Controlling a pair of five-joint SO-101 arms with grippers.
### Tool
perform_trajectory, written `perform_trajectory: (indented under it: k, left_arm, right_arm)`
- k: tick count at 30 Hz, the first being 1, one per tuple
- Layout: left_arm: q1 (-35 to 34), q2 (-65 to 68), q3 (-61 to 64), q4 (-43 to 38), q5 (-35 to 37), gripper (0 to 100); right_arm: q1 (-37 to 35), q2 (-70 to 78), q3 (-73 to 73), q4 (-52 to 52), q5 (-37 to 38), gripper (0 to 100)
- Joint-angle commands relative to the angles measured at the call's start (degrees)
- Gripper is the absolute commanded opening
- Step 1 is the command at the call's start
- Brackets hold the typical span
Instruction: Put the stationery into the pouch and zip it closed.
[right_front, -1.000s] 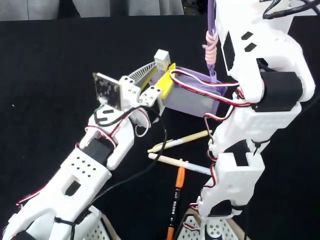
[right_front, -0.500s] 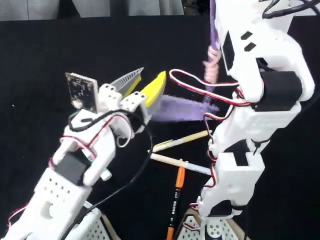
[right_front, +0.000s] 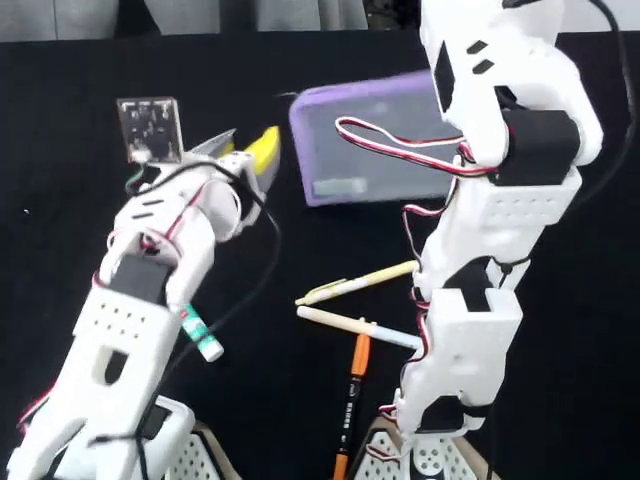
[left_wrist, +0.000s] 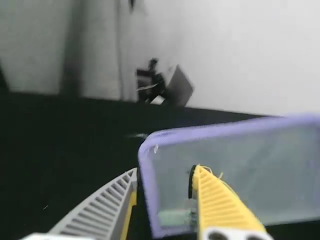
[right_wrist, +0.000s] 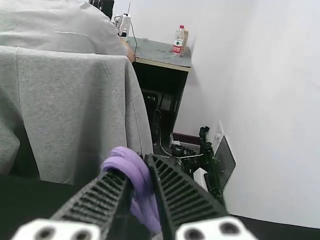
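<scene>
Right gripper (right_wrist: 139, 170) is pinched shut on a purple cord loop (right_wrist: 131, 172), its black ribbed fingers (right_wrist: 172, 192) pressing the loop from both sides.

The purple fabric pouch with a clear grey window (right_front: 365, 145) hangs above the far side of the black table cloth (right_front: 80, 130). Its window faces the overhead camera, and its right end is hidden behind the white right arm (right_front: 500, 190). The pouch hangs from the cord loop in the right gripper.

The left gripper (right_front: 246, 148) has its jaws partly open, one yellow and one grey and ribbed, with nothing between them. It is just beside the pouch's left edge, and from above there is a dark gap between the two.

The stationery lies on the cloth between the two arms, well apart from the pouch:
- a slim yellow-green pen (right_front: 360, 281);
- a cream pen with a pale blue end (right_front: 355, 327), just beneath the first;
- an orange-and-black marker (right_front: 351, 405), with its orange tip up against the cream pen.

A small white tube with a green band (right_front: 201, 337) lies beside the left arm (right_front: 140, 300).
</scene>
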Motion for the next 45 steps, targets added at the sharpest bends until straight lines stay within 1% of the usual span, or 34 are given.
perform_trajectory:
  k: [1, 7, 13, 16, 20, 25, 27, 30, 31, 35, 38, 42, 45]
  left_arm:
    - [-3.47, 6.95, -4.26, 0.18, 0.62, 18]
    - [-4.97, 11.69, -4.35, -0.26, 0.62, 18]
    - [-9.54, 11.69, -4.62, -0.26, 0.7, 18]
    - [-12.53, 11.69, -5.85, 0.09, 4.22, 18]
    - [-16.4, 11.69, -6.29, -0.26, 7.56, 18]
    - [-18.68, 11.69, -7.6, 0.09, 7.56, 18]
    - [-18.77, 11.69, -7.6, 0.09, 7.56, 18]
    - [-20.0, 11.69, -8.04, 0.18, 7.56, 18]
    - [-20.53, 11.69, -8.13, 0.18, 7.56, 18]
    - [-20.7, 11.69, -8.13, 0.18, 7.56, 18]
    - [-20.79, 11.69, -8.13, 0.18, 7.56, 18]
    - [-21.14, 11.69, -8.13, 0.09, 7.56, 18]
    - [-21.05, 11.69, -8.13, 0.09, 7.56, 18]
  right_arm:
    - [0.35, -1.27, -1.45, -1.14, 0.18, 1.5]
    - [-1.49, -4.35, -1.45, 1.14, -0.09, 1.5]
    - [-5.98, -5.93, -1.45, 3.43, 0.26, 1.5]
    - [-8.35, -5.85, -1.45, 3.87, 0.26, 1.5]
    - [-11.87, -5.58, -0.92, 1.41, 0.35, 1.5]
    - [-17.49, -5.76, -0.92, -4.22, 0.44, 1.5]
    - [-18.64, -5.49, -0.92, -5.36, 2.64, 1.5]
    - [-18.46, -5.23, 1.54, -6.77, 4.84, 1.5]
    - [-17.41, -5.14, 2.86, -7.91, 4.84, 1.5]
    - [-16.18, -4.62, 10.24, -16.44, 4.75, 1.5]
    - [-16.53, -4.7, 13.93, -20.57, 4.75, 1.5]
    - [-16.0, -4.35, 14.37, -22.77, 4.75, 1.5]
    - [-12.84, -3.21, 15.52, -23.21, 4.75, 1.5]
